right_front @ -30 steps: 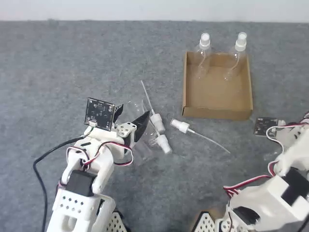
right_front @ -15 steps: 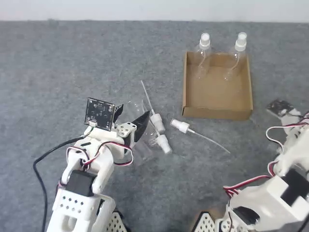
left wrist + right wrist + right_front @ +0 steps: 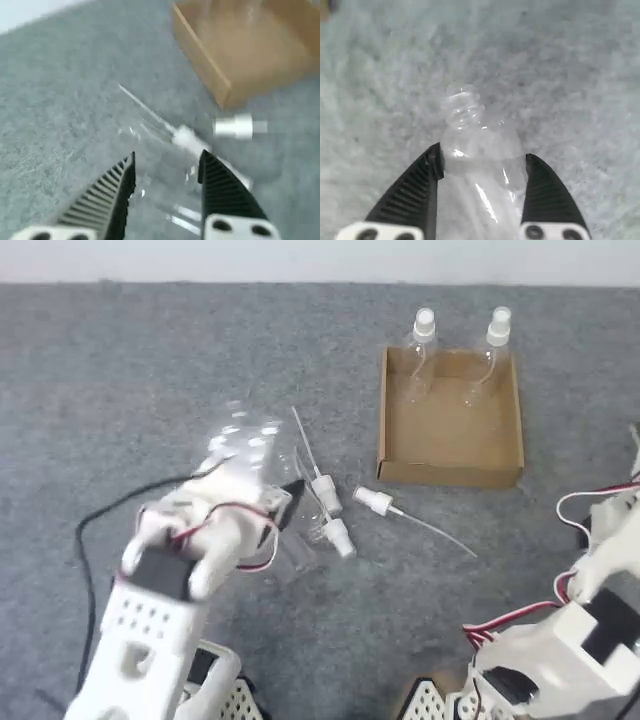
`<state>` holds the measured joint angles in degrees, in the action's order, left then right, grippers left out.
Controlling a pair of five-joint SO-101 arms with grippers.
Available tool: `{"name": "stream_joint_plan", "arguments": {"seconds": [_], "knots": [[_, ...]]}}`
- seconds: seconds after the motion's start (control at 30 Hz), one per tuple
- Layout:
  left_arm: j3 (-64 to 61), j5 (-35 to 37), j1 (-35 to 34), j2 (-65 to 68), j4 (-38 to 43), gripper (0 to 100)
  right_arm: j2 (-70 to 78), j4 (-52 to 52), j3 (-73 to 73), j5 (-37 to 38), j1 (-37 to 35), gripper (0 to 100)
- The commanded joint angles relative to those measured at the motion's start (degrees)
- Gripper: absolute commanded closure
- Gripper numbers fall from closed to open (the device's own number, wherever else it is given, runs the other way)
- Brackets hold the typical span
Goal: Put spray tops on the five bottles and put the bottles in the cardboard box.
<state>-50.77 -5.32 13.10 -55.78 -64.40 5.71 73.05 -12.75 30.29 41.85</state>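
Bottle-capping job, partly done.
High view: cardboard box [image 3: 450,475] sits well beyond the left claw [image 3: 290,502]. Left wrist view: left claw half open and closing, clear bottle just ahead; spray tops lie beyond it. Right wrist view: right claw [image 3: 482,170] pinches an open-necked bottle [image 3: 470,145].

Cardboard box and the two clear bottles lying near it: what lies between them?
In the high view, three loose spray tops, their thin tubes attached, lie on the table between the cardboard box and the bottles.

Robotics lab or test bench. Grey carpet-like worktop [image 3: 120,360] against a plain pale wall [image 3: 300,260]. Two white plastic arms [image 3: 150,625] with bare servo wires [image 3: 510,618].
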Motion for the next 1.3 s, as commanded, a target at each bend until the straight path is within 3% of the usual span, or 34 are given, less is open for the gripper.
{"name": "stream_joint_plan", "arguments": {"seconds": [0.0, 0.3, 0.5, 0.8, 1.03, 1.27], "knots": [[9.2, -2.8, 6.3, 15.4, -3.3, 82, -2.4, -2.1, 3.8, -6.3, -0.5, 91.3], [10.7, 2.8, 16.5, 33.5, 10.7, 81, 2.1, -2.3, 4.2, -8.4, -2.2, 91.0], [11.2, 9.4, 18.0, 43.2, 19.7, 77, 4.8, -2.3, 4.2, -8.4, -2.2, 75.7], [11.2, 17.1, 18.0, 46.4, 30.2, 77, 5.3, -4.9, 4.0, -8.6, -2.2, 75.4], [16.3, 23.6, 17.6, 54.2, 30.1, 77, 6.4, -4.9, 3.9, -8.5, -2.2, 75.3], [26.2, 34.6, 17.3, 63.9, 22.6, 77, 6.4, -5.1, 3.9, -8.4, -1.9, 75.4]]}}
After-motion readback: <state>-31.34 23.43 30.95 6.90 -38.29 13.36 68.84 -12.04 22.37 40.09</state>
